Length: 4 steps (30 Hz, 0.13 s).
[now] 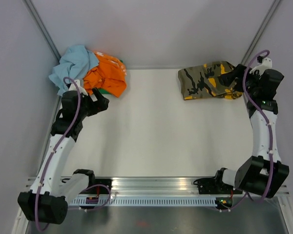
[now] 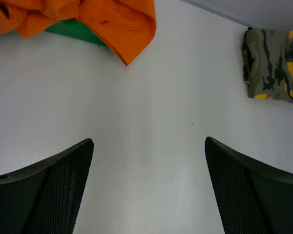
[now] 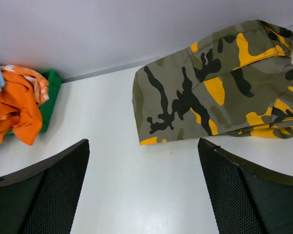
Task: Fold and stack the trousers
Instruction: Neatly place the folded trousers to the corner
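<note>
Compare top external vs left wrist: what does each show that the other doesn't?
Top external only: the light blue cloth at the far-left corner, and the right gripper by the right end of the trousers, which show whole here. Left wrist only: a close look at the left gripper, meshed pads wide apart, nothing between them. Both: the orange garment, the folded camouflage trousers (cut off at the left wrist view's right edge) and the white table.
</note>
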Motion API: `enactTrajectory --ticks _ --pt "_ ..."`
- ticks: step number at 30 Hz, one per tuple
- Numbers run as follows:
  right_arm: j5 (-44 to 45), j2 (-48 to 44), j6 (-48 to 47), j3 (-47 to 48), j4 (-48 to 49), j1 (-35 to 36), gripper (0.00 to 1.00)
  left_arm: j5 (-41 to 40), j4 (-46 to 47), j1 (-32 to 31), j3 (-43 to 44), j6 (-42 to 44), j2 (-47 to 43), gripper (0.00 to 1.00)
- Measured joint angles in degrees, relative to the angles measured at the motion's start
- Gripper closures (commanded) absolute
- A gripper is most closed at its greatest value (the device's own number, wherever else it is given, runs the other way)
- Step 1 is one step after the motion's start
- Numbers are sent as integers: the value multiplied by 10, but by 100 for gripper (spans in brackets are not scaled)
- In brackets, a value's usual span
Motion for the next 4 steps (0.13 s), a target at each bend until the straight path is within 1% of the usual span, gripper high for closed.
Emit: enactTrajectory --ticks 4 --pt "-6 -99 51 -103 42 3 2 40 23 0 -6 17 -82 0"
